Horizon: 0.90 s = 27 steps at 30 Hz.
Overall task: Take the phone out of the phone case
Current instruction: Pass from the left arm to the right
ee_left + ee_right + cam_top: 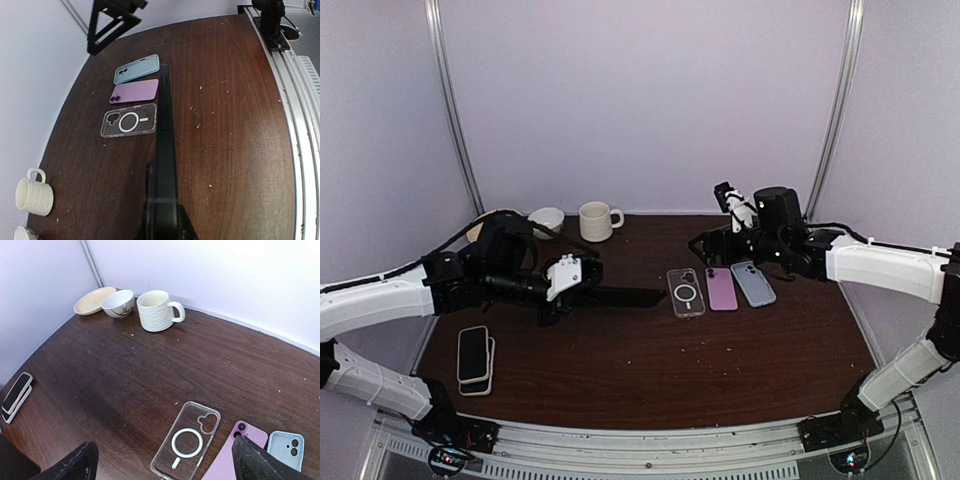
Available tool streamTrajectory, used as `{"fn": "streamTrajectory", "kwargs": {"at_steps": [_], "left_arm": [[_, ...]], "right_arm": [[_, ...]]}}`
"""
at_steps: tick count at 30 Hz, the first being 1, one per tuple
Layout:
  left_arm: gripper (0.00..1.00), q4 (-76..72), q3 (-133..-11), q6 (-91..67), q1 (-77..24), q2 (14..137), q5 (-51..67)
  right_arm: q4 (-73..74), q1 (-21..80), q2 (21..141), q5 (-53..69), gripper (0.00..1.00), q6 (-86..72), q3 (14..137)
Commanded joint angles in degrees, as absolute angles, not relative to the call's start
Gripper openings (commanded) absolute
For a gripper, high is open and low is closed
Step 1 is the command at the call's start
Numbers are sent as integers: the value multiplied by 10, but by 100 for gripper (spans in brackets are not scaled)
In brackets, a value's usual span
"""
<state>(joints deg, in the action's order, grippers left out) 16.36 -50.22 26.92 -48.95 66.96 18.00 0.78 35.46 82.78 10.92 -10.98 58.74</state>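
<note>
Top external view has the left end effector (586, 290) clamped on one end of the black phone (632, 297), holding it apart from the empty clear case (686, 292) on the desk (620, 375), likely its shell, while the right end effector (712, 246) hangs wide open, gripping nothing.

The dark slab (164, 125) in the left gripper (161, 202) shows only its edge from the wrist, so phone or case, I can't say. The plate (476, 230) hides mostly behind that arm; the pink handset (221, 459) runs off the right wrist view's bottom.
</note>
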Motion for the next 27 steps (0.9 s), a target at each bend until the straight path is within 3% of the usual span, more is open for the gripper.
{"fn": "streamTrajectory", "kwargs": {"at_steps": [1,6,11,27], "left_arm": [[0,151,-568,160,-484,694,142],[0,220,-648,71,-471,749,116],[0,257,-704,-13,-442,793,168],[0,283,-772,-174,-402,835,364]], "right_arm": [[-48,382,767,134,99,-18,541],[-84,445,696,136,100,107,491],[-110,516,671,99,99,224,459],[-138,611,807,-52,100,403,558]]}}
